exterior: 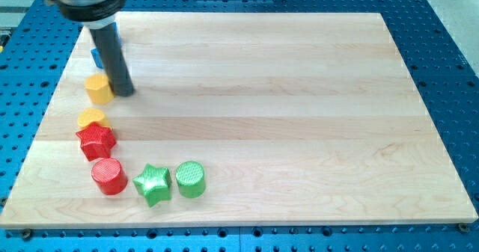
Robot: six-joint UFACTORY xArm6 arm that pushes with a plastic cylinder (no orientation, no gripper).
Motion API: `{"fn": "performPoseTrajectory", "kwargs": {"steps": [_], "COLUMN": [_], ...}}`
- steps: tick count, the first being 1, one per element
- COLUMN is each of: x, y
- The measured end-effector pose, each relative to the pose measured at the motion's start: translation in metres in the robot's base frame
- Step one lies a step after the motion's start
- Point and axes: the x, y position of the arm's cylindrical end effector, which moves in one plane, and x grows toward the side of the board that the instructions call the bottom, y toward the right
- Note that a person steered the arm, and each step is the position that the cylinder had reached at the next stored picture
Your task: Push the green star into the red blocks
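My tip (124, 93) touches the yellow block (99, 89) (green star (153, 184) beside red cylinder (109, 176)).

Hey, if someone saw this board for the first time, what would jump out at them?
The dark rod, my tip beside a yellow block at the view's upper left. Below, bright blocks curve along the left edge: a red star, a red cylinder, then the green star and a green cylinder.
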Motion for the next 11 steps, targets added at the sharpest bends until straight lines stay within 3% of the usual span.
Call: {"fn": "performPoseTrajectory", "kwargs": {"steps": [4,5,7,9,11], "x": [0.017,0.038,0.121,0.188,0.197], "y": [0.063,0.096,0.175,0.188,0.161]}}
